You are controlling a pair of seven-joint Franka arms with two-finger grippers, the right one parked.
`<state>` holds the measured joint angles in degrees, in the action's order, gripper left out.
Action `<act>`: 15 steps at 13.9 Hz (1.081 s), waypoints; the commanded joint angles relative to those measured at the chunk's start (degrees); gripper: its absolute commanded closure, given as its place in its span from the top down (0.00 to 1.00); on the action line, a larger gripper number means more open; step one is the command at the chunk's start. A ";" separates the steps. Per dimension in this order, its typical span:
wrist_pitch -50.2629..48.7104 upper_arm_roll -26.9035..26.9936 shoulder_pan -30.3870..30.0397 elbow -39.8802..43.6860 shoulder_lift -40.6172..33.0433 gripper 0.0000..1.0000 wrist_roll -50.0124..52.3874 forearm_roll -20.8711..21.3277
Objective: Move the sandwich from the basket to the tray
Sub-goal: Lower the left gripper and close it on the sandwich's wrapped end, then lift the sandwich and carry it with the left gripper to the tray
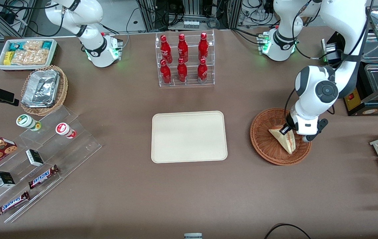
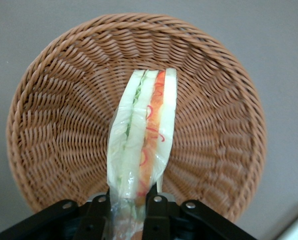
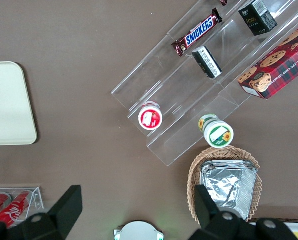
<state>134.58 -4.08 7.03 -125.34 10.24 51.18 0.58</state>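
I have the sandwich in sight, lying in the reddish-brown basket toward the working arm's end of the table; from the wrist camera its cut edge faces me, pale bread with green and red filling in a clear wrap, and the woven bowl spreads all around it; my end effector is above the basket with its black fingers clamped on one end of the sandwich, one finger on each bread face; from the front the end effector sits on the end of the wedge farther from the camera, and the wedge's point reaches toward the basket's nearer rim; whether the sandwich rests on the wicker or is just off it, I cannot tell; beside the basket, toward the middle of the table, lies the cream tray, flat and bare, well apart from the basket's rim; farther from the camera than the tray stands a clear rack of red bottles; toward the parked arm's end I see a lighter wicker basket with foil trays, a white bin of snacks, and clear stepped shelves carrying chocolate bars and small boxes.
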 commanded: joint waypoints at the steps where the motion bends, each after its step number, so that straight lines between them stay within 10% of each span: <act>1: -10.46 -2.24 0.44 9.83 1.18 0.00 -1.26 0.65; 8: -12.94 -10.25 5.51 20.74 9.43 0.00 -4.34 4.14; 15: -12.85 -10.33 21.25 34.70 23.23 0.00 18.67 12.33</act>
<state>123.13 -14.85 25.38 -97.85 28.23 64.61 10.14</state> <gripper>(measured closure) 0.855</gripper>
